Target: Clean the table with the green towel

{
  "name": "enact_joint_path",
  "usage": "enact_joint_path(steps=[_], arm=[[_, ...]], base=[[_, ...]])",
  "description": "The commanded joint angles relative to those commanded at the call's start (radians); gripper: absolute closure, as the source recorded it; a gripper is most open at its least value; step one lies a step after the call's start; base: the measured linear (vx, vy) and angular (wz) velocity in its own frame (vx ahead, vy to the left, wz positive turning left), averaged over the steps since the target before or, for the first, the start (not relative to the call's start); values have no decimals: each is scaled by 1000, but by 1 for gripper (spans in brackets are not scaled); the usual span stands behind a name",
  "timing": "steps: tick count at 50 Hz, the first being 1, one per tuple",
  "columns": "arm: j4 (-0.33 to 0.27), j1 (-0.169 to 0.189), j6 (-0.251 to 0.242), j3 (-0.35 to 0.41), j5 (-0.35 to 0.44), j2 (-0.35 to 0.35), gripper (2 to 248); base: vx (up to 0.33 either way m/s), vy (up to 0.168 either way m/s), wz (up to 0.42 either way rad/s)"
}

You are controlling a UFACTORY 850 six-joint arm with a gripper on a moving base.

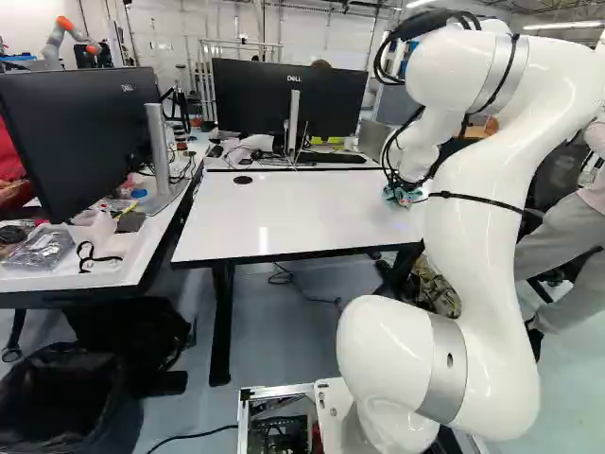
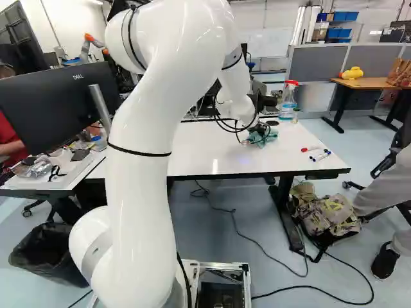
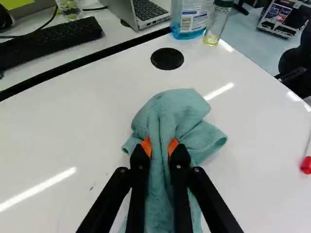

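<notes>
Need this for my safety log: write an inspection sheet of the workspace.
Surface: white table, small blue marks near the towel.
Job's things: green towel, bunched on the table.
Clutter: spray bottle and glass bottle at a corner; markers near an edge.
Gripper: fingers closed on a towel fold.
Cables: some looped outside the arm; floor cables near the table.
Surroundings: bin, backpack on the floor.
</notes>
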State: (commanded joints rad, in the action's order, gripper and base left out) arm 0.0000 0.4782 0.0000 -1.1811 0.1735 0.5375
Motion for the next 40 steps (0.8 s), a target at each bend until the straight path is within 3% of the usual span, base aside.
enact_joint_path(steps=[40], arm=[[0,-97,0,106,0,-81,195]], base=[[0,0,0]])
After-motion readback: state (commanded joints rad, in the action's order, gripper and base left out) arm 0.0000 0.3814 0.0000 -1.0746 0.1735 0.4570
